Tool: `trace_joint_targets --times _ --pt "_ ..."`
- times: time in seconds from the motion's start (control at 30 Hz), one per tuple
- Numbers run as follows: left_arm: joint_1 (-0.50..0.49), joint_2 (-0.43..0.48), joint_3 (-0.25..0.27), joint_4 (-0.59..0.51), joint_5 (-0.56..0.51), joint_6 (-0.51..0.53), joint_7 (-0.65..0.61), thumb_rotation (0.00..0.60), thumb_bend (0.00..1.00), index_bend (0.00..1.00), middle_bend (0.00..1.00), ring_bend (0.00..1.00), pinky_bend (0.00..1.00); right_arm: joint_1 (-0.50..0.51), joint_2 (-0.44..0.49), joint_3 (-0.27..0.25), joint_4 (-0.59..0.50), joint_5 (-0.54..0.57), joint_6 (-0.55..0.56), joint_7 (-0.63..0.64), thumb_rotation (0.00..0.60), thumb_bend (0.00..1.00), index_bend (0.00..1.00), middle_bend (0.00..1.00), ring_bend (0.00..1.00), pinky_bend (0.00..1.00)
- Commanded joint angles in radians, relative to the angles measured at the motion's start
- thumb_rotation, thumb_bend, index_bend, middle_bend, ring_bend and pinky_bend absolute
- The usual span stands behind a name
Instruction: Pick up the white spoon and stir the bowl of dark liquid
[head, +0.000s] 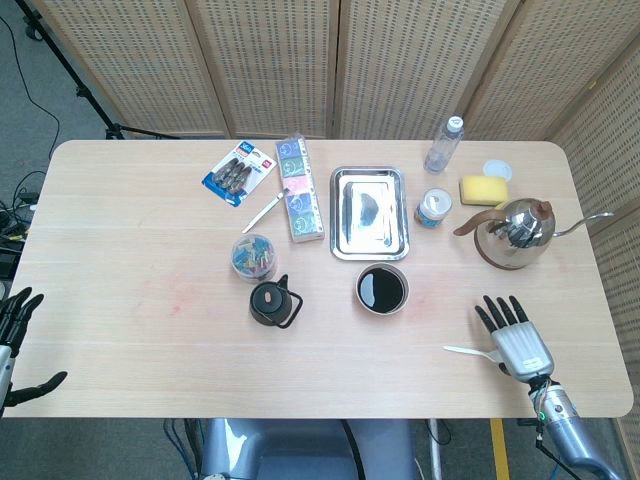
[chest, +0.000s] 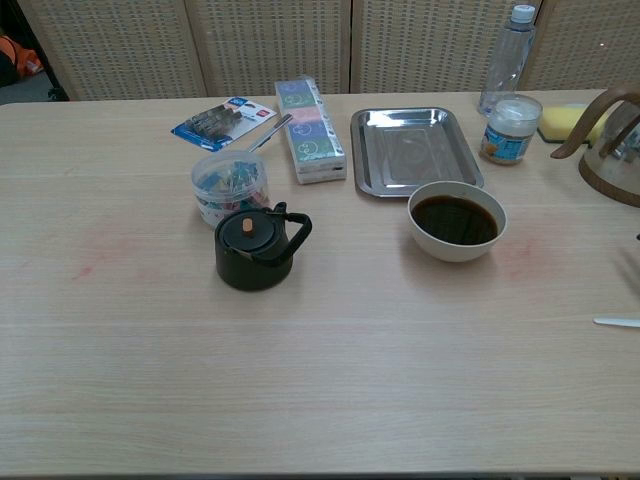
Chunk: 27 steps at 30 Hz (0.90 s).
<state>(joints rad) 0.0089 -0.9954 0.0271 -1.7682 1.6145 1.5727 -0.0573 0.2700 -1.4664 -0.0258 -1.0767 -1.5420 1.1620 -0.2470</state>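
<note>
1. The right hand (head: 518, 341) lay flat on the table (head: 130, 250) near its front right corner, palm down, fingers (head: 499, 313) spread and extended toward the far edge.
2. The white spoon (head: 470, 351) lay on the table with its handle pointing left; its other end reached the thumb side of the right hand. Whether the thumb pinched it or only touched it could not be told from the head view.
3. In the chest view, only the tip of the spoon handle showed at the right edge of the frame, and the hand itself was out of shot.
4. The bowl of dark liquid (head: 383, 289) stood near the middle of the table, just in front of the metal tray (head: 369, 212) and well apart from the spoon, to its left and farther back.
5. The left hand (head: 14, 330) hung off the table's front left corner, fingers apart, holding nothing.
6. A small black teapot (head: 272, 302) sat left of the bowl, with a clear tub of coloured clips (head: 254, 256) just behind it.
7. A steel kettle (head: 520, 230) stood behind the right hand, with a yellow sponge (head: 481, 189) behind the kettle.
</note>
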Motion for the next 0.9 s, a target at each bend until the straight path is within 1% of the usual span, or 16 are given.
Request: trace_joint_targets --times 0.03,0.13,0.2,0.23,0.33,0.37,0.43,0.7,0.77,0.9 --pt "0.0 0.001 0.001 0.0 0.002 0.0 -0.001 0.6 0.0 0.0 0.0 0.0 0.0 0.0 0.004 0.0 -0.01 0.003 0.001 0.003 0.6 0.0 0.0 0.0 0.0 0.0" --pt "0.001 0.002 0.002 0.0 0.003 0.003 -0.005 0.6 0.0 0.0 0.0 0.0 0.0 -0.004 0.019 -0.004 -0.046 0.003 0.005 0.026 0.6 0.0 0.0 0.0 0.0 0.0" --pt "0.001 0.002 0.001 0.001 0.003 0.003 -0.006 0.6 0.0 0.0 0.0 0.0 0.0 -0.005 0.039 -0.008 -0.09 -0.002 0.009 0.056 0.6 0.0 0.01 0.0 0.0 0.0" --pt "0.001 0.002 0.002 0.001 0.003 0.002 -0.006 0.6 0.0 0.0 0.0 0.0 0.0 -0.004 0.052 -0.009 -0.118 -0.008 0.016 0.078 0.6 0.0 0.03 0.0 0.0 0.0" --pt "0.0 0.002 0.003 0.0 0.004 0.0 -0.004 0.6 0.0 0.0 0.0 0.0 0.0 0.004 0.073 -0.004 -0.169 -0.019 0.026 0.119 0.6 0.0 0.15 0.0 0.0 0.0" --pt "-0.001 0.002 0.004 0.0 0.006 -0.002 -0.003 0.6 0.0 0.0 0.0 0.0 0.0 0.008 0.078 0.001 -0.181 -0.017 0.026 0.128 0.6 0.0 0.19 0.0 0.0 0.0" --pt "-0.001 0.003 0.006 -0.001 0.009 -0.002 -0.005 0.6 0.0 0.0 0.0 0.0 0.0 0.017 0.079 0.015 -0.2 -0.003 0.017 0.134 0.6 0.0 0.25 0.0 0.0 0.0" --pt "0.002 0.007 0.004 0.001 0.006 0.005 -0.02 0.6 0.0 0.0 0.0 0.0 0.0 0.038 0.043 0.062 -0.215 0.085 -0.032 0.134 0.6 0.0 0.34 0.0 0.0 0.0" --pt "0.001 0.009 0.004 0.002 0.006 0.003 -0.026 0.6 0.0 0.0 0.0 0.0 0.0 0.04 0.03 0.069 -0.21 0.098 -0.033 0.124 0.6 0.0 0.39 0.0 0.0 0.0" --pt "0.001 0.011 0.004 0.003 0.007 0.006 -0.032 0.6 0.0 0.0 0.0 0.0 0.0 0.039 0.0 0.079 -0.201 0.114 -0.022 0.108 0.6 0.02 0.43 0.0 0.0 0.0"
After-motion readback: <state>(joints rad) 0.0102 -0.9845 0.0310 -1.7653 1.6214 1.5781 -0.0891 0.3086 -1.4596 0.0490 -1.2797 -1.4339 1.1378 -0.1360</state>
